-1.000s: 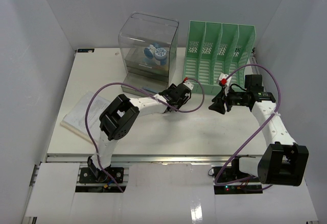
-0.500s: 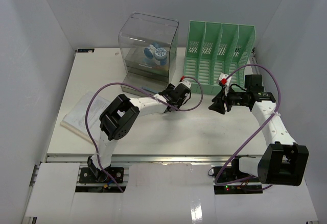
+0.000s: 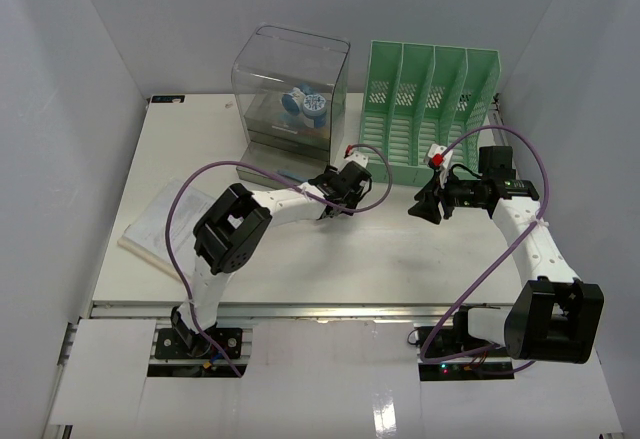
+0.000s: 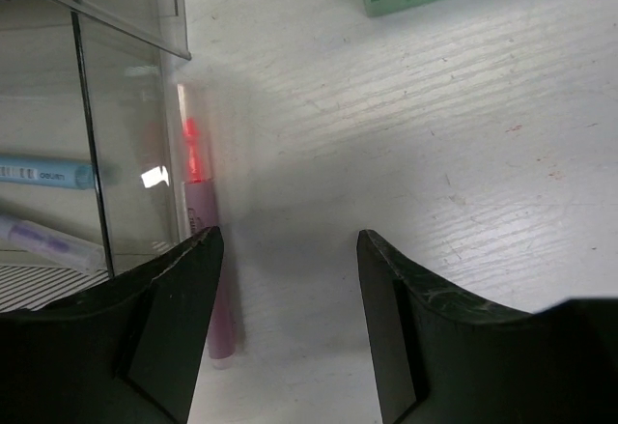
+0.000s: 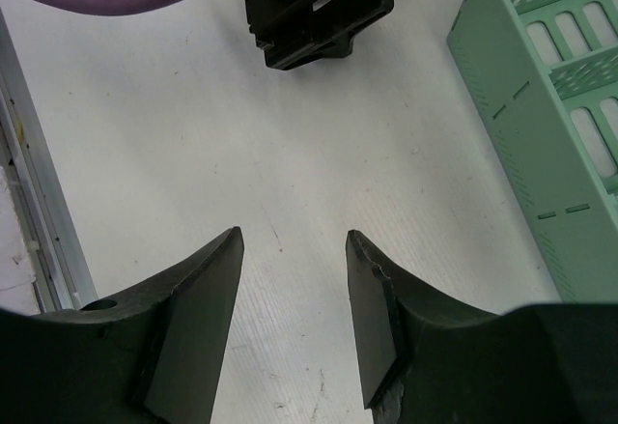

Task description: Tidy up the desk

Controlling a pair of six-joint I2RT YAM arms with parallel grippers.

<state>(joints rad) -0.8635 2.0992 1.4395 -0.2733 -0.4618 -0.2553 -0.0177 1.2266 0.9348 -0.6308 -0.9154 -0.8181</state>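
One broad white desk (image 3: pixel 340 249) fills the booth ahead of both arms, its long axis running left to right. A pink pen (image 4: pixel 200 216) lies on it along the clear drawer box (image 3: pixel 290 99). The left gripper (image 4: pixel 287 240) gapes empty beside the pen, and the right gripper (image 5: pixel 294 236) is wide too, holding nothing. Risk: a finger clips the box wall and the pen rolls.

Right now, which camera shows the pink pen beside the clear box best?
Left wrist view: the pink pen lies on the desk alongside the clear box, by the open left gripper. In the top view that arm hides it; the right wrist view misses it.
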